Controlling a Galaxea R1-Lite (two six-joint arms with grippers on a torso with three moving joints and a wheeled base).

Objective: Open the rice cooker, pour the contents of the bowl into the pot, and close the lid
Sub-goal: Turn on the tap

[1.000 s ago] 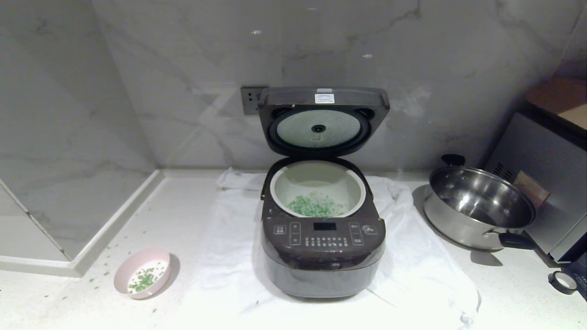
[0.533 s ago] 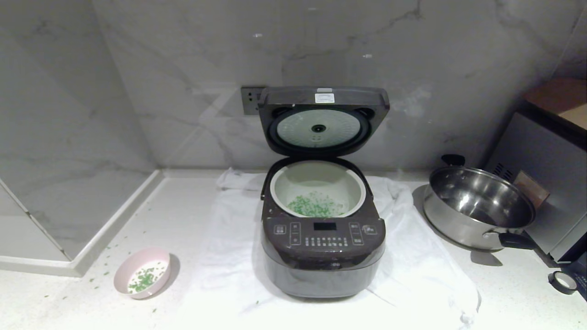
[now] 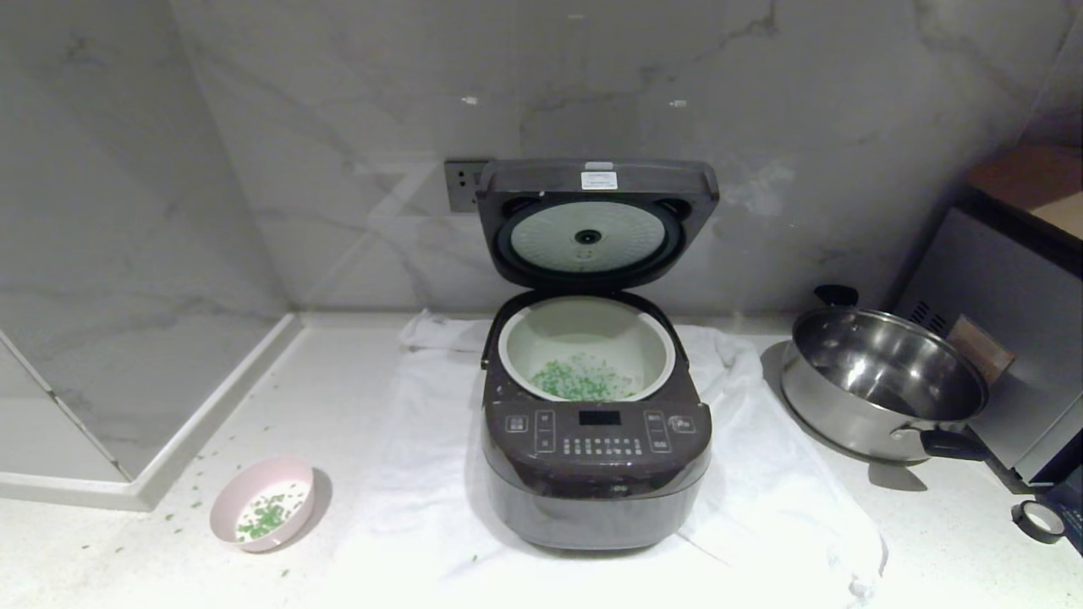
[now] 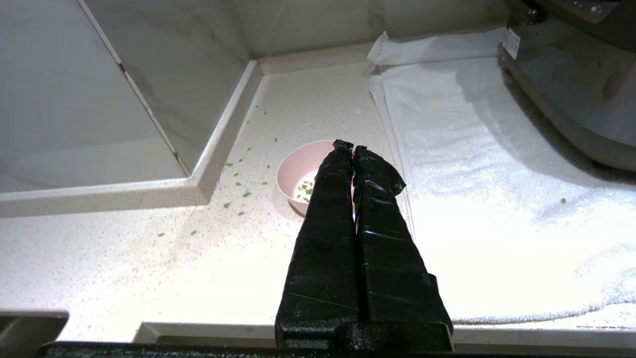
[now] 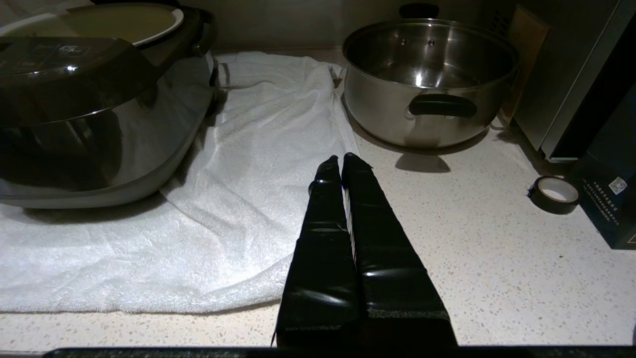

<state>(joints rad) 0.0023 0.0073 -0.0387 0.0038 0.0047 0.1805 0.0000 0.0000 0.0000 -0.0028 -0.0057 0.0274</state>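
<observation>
Only the left hand has moved; bowl [image 4: 304, 175] lies beyond the closed left hand [image 4: 352, 148].

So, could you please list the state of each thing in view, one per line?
lid: open, standing upright
pot: seated in rice cooker, green bits inside
bowl: upright on counter, a few green bits left
steel pan: empty, uncovered
left gripper: shut, empty, short of bowl
right gripper: shut, empty

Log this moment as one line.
lid open | contents mostly in pot | bowl on counter | both grippers shut, empty
</observation>
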